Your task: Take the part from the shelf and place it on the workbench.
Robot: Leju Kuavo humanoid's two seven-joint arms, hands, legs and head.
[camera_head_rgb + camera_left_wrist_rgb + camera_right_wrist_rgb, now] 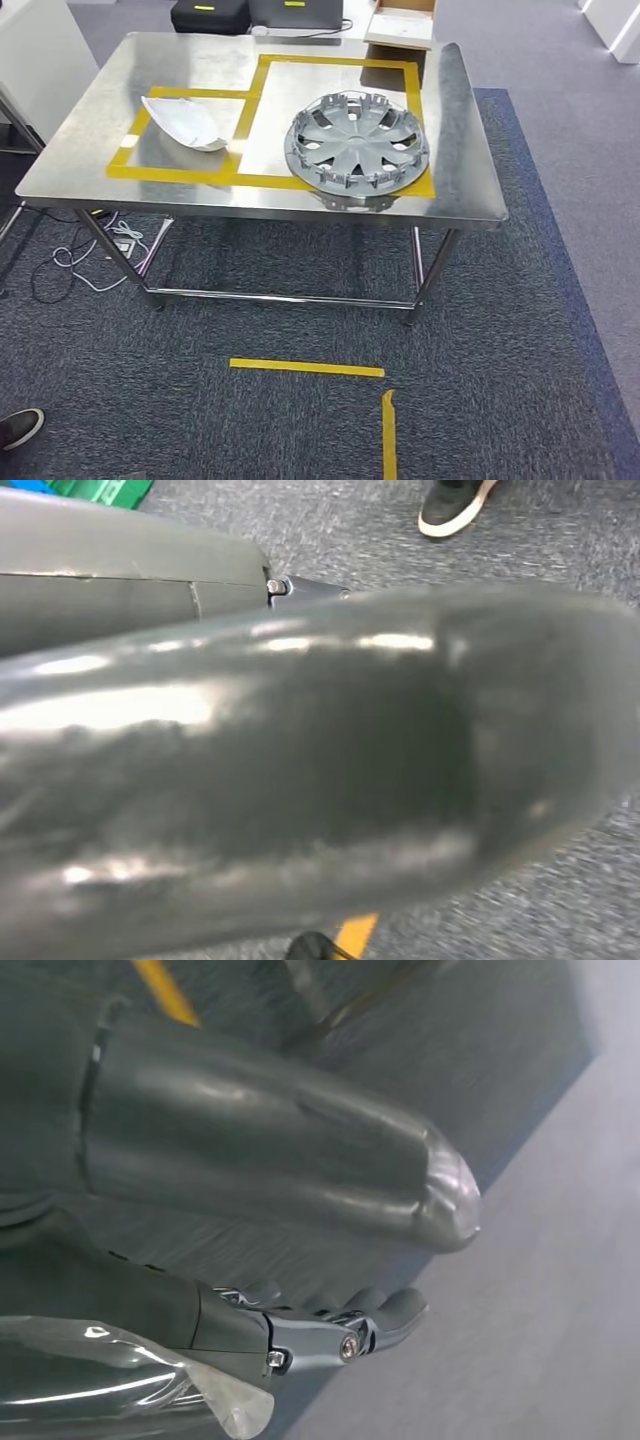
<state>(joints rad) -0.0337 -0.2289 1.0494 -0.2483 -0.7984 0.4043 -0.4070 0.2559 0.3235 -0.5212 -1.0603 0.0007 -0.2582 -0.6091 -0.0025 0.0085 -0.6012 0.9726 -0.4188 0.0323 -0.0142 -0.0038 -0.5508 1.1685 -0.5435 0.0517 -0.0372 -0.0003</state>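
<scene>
Left hand (302, 770) and right hand (264, 1210), blurred close-ups, grasp indeterminable; wheel cover (356, 148) lies on workbench (468, 190); confirm it sits inside yellow tape (256, 180).

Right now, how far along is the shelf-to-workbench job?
Looks done: the grey plastic wheel cover lies on the steel workbench, overlapping the near edge of the right yellow-taped square, with the white curved panel in the left square. In hand: nothing; the right hand hangs with fingers extended over carpet. Left: nothing visible, unless more parts wait.
</scene>
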